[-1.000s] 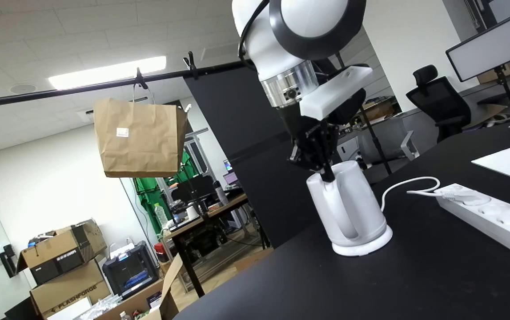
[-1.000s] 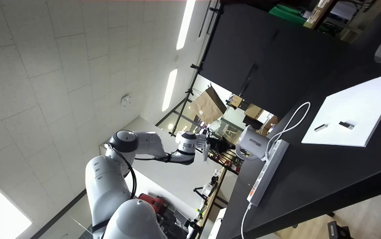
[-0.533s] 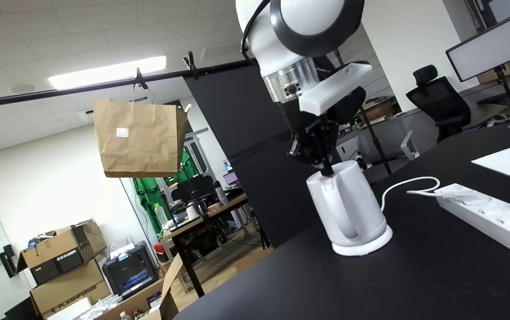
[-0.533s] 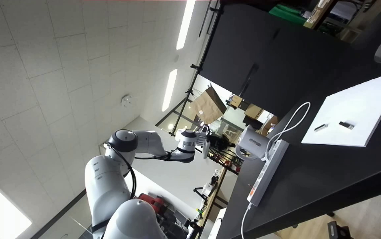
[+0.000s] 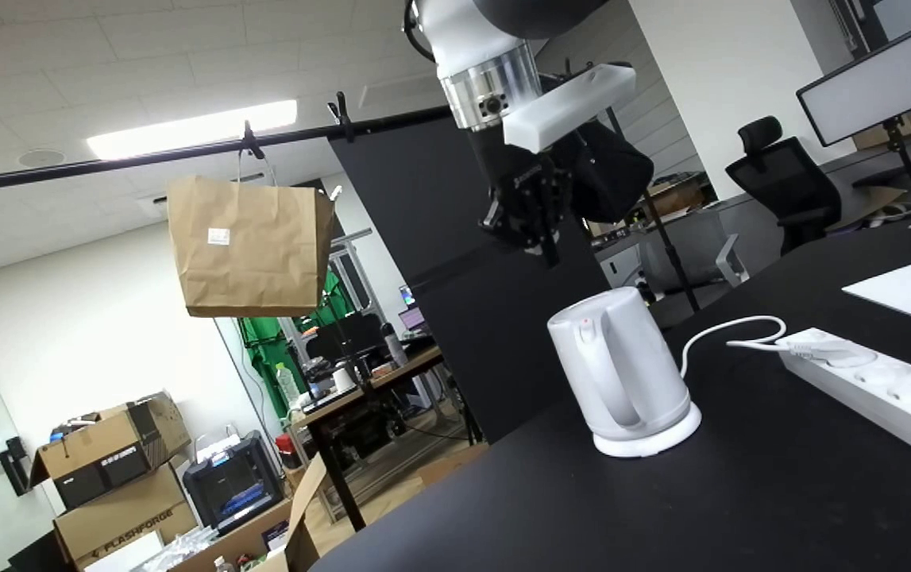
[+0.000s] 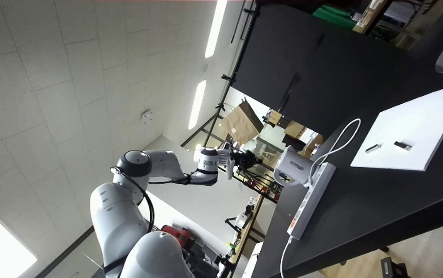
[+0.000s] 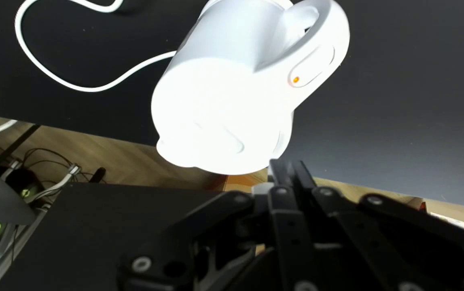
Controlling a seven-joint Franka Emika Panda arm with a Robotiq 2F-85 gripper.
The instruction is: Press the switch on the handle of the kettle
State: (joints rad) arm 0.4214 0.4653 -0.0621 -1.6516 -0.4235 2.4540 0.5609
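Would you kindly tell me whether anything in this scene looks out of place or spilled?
Nothing looks spilled, and the kettle sits upright on its base. The one odd sight, in both exterior views, is a paper bag hung from a pole, an unusual place for one.

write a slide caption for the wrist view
Kettle with an orange light on its switch, closed hand in the foreground.

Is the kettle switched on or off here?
On, it appears: in the wrist view, a small orange light glows on the switch of the kettle.
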